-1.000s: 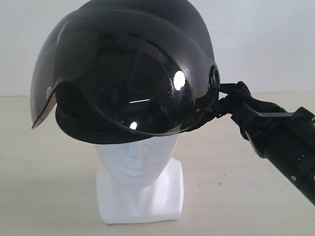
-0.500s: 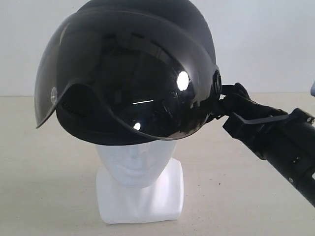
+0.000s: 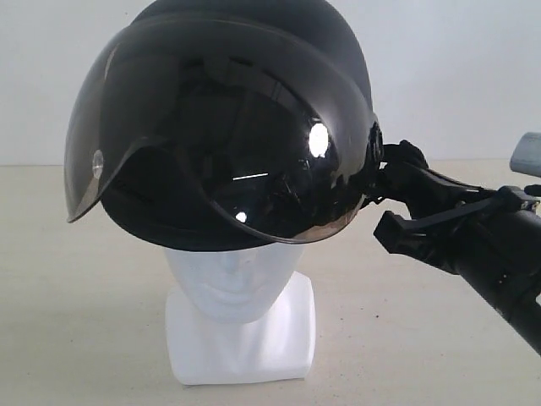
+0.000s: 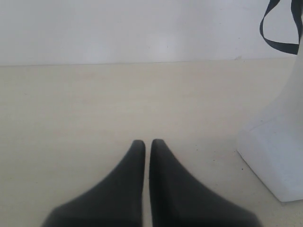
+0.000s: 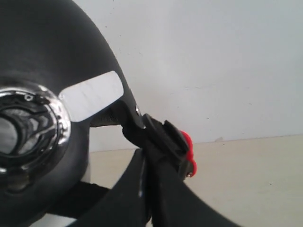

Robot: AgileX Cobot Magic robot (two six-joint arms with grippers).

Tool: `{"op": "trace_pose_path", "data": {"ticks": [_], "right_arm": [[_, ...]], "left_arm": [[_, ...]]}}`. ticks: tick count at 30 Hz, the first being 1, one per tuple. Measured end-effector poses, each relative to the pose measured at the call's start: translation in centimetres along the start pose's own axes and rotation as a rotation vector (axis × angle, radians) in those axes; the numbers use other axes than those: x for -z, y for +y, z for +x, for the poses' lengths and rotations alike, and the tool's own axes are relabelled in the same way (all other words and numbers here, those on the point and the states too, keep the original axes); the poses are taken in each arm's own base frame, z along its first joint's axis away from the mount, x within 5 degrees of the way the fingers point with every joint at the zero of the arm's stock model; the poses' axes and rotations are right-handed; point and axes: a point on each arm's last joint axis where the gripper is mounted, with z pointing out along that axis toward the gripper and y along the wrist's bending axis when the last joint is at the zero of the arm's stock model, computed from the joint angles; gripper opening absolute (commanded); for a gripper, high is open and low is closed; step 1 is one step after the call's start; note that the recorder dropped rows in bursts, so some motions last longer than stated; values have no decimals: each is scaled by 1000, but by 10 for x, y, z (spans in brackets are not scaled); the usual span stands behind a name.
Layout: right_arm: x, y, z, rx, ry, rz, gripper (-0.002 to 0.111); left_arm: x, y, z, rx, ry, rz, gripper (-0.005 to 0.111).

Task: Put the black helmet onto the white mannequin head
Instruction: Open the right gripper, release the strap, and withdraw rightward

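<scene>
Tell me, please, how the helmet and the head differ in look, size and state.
The helmet is black; the head is white. The helmet is clearly wider than the head. The right end effector grips the helmet's side, while the head stands ungripped on the table. Both are rounded.

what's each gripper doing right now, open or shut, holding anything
left gripper: shut, holding nothing.
right gripper: shut on the black helmet, pinching it at the strap buckle.
</scene>
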Motion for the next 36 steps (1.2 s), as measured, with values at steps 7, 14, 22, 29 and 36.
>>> {"op": "trace_pose_path", "data": {"ticks": [7,14,22,29,36], "right_arm": [[-3,-2,-2,22,2,40,0],[-5,-2,-3,35,4,48,0],[-5,-2,-3,41,2,48,0],[-5,-2,-3,29,9,48,0],[-5,-2,1,-28,44,49,0]], "left_arm": [[0,0,0,0,0,0,4],[0,0,0,0,0,0,4],[0,0,0,0,0,0,4],[0,0,0,0,0,0,4],[0,0,0,0,0,0,4]]}}
